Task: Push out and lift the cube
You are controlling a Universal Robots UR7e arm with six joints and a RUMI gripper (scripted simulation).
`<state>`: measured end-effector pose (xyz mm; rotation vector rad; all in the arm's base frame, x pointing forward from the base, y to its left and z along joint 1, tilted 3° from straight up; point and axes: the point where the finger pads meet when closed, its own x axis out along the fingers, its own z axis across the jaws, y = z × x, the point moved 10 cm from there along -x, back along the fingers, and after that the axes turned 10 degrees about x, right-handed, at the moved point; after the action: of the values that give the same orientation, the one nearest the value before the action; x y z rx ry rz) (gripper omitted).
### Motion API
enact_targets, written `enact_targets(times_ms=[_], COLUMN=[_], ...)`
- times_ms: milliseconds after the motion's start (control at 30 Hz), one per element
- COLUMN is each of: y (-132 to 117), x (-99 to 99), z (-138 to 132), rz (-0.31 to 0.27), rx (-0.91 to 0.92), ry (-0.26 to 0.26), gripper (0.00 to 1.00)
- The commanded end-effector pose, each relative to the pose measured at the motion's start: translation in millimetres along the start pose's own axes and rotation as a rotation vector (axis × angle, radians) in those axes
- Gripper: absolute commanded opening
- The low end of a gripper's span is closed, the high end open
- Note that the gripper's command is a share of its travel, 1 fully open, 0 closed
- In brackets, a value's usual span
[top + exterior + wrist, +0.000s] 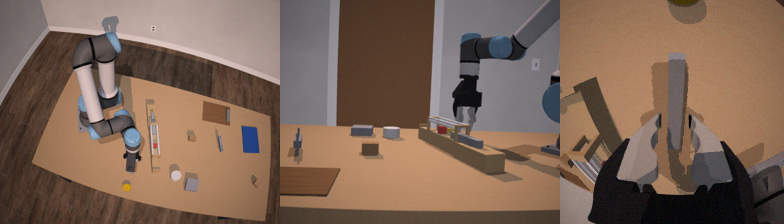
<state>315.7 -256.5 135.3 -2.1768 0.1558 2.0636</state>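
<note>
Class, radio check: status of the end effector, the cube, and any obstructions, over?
End effector part open, empty, straddling grey stick lying on the table. Red cube inside channel. Nothing blocking the stick.
</note>
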Motion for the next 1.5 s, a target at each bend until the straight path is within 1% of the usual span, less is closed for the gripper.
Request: enact_targets(times_ms=[0, 400, 1467], y=[0, 0, 0], x=[5.2, 23.3, 23.5], z=[0, 0, 0], rz=[0.001, 0.001, 0.001], rx=[0.000, 0.000, 0.000], ry=[0.001, 0.001, 0.001], gripper=[0.22, 0.22, 0.22])
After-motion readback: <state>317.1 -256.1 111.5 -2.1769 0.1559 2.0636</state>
